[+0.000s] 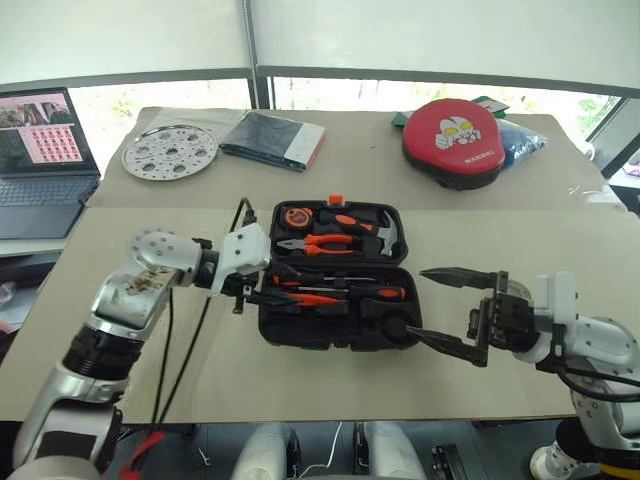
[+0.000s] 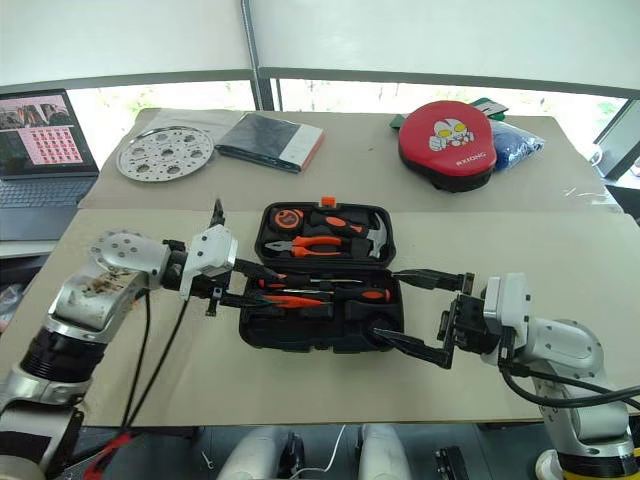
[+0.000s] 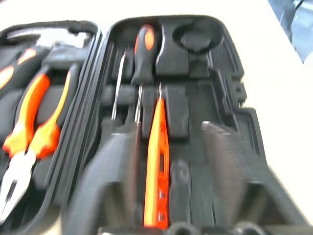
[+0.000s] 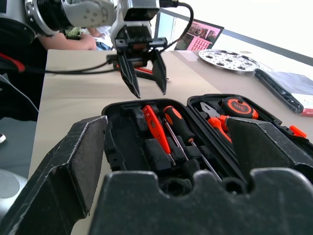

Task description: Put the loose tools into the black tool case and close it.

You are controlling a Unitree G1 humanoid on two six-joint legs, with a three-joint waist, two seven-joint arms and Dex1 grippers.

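1. Black moulded plastic, the black tool case (image 1: pixel 335 275) lies open near the middle of the surface (image 1: pixel 500 180), a little toward its near edge, with the lid half away from the robot and the orange latch (image 1: pixel 335 200) on the far rim.
2. The lid half holds the orange-handled pliers (image 1: pixel 322 243), a hammer (image 1: pixel 385 232) and a tape measure (image 1: pixel 297 215).
3. The near half holds a screwdriver (image 4: pixel 180 126) and the slim orange tester pen (image 3: pixel 157 166), lying side by side in their recesses.
4. The left gripper (image 4: pixel 145 73) hangs just over the case's left end with its fingers (image 4: pixel 129 73) partly spread and nothing between them.
5. The right gripper (image 1: pixel 452 310) sits at the case's right end, its fingers (image 1: pixel 455 277) spread wide and empty, one near the corner of the near half.
6. A loose red-and-black utility knife can be seen lying on the surface to the left of the case, so the packing step is not finished.
7. The step now in hand appears to be the packing.
8. The next move calls for the left gripper to clear the case, then for the loose utility knife to be picked up and put in the case.
9. A tool sitting proud of its recess could stop the lid from shutting.
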